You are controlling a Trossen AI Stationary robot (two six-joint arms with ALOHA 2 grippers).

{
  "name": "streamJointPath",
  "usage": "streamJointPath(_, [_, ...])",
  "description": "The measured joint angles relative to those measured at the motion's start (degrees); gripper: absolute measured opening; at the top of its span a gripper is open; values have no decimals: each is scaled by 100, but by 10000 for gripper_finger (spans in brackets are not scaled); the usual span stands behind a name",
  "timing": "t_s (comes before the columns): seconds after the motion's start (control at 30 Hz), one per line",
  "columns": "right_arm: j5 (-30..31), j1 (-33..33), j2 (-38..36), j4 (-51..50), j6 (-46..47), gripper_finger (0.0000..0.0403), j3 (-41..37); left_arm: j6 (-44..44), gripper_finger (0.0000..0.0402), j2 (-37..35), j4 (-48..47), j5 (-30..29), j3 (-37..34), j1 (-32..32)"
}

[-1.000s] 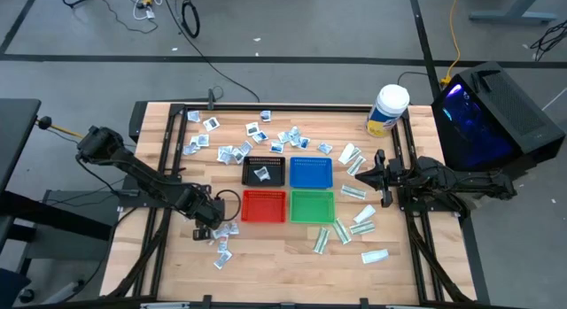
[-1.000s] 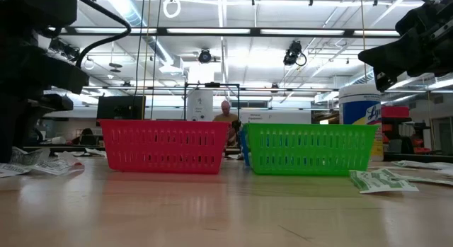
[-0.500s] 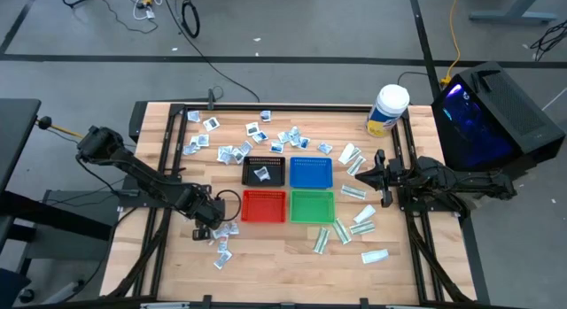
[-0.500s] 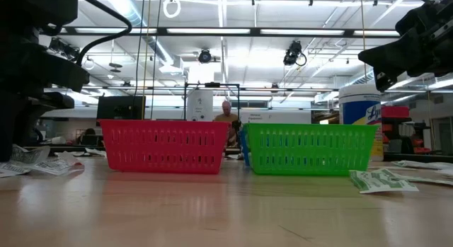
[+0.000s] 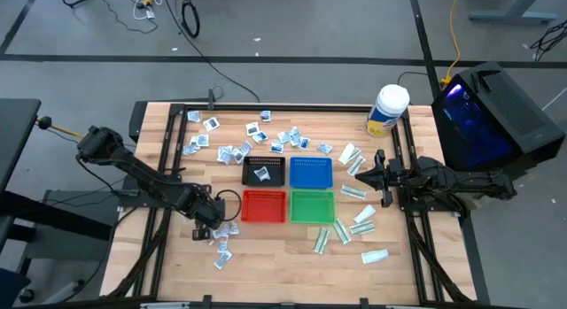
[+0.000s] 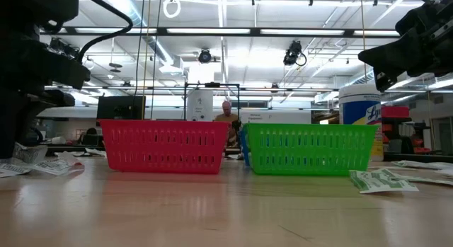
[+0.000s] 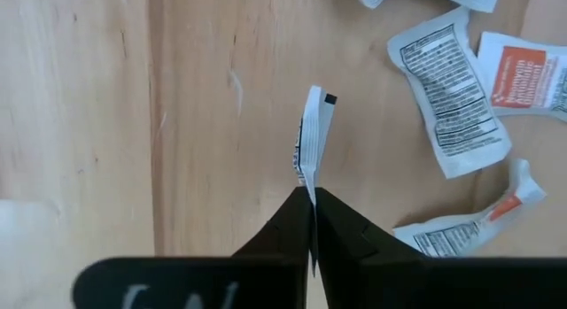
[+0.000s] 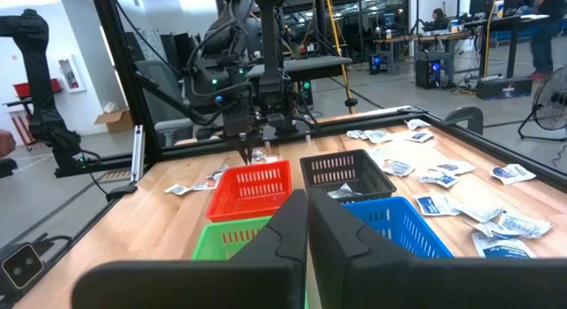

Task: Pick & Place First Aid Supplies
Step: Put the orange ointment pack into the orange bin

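You are looking at a wooden table [image 5: 283, 256] carrying four mesh trays, black [image 5: 264, 171], blue [image 5: 311, 172], red [image 5: 264, 205] and green [image 5: 312, 206], with packets scattered around them. Your right gripper [image 5: 381, 178] is waiting, pinched together and empty, beside the blue tray. Your left gripper [image 7: 311, 196] is pinching a small white packet [image 7: 312, 136] by its edge near the red tray.

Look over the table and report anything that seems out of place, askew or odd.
One small square white packet stands on edge, pinched in the left gripper, its jaws shut on it, beside the red mesh tray. Other white packets lie scattered flat. Only the black mesh tray holds a packet.
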Motion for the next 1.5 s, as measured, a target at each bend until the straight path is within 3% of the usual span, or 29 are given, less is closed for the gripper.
streamJointPath(0.4, [0,0,1,0,1,18,-2,292,17,-52,-1286,-33,957,24])
streamJointPath(0.73, [-2,0,0,-2,0,18,-1,1201,20,-52,-1515,-653,1963,591])
streamJointPath(1.07, [-1,0,0,-1,0,18,-1,1764,19,67,-534,-775,2270,1330])
streamJointPath(1.5, [1,-2,-1,2,-1,18,-2,1805,29,940,1045,-463,2270,1729])
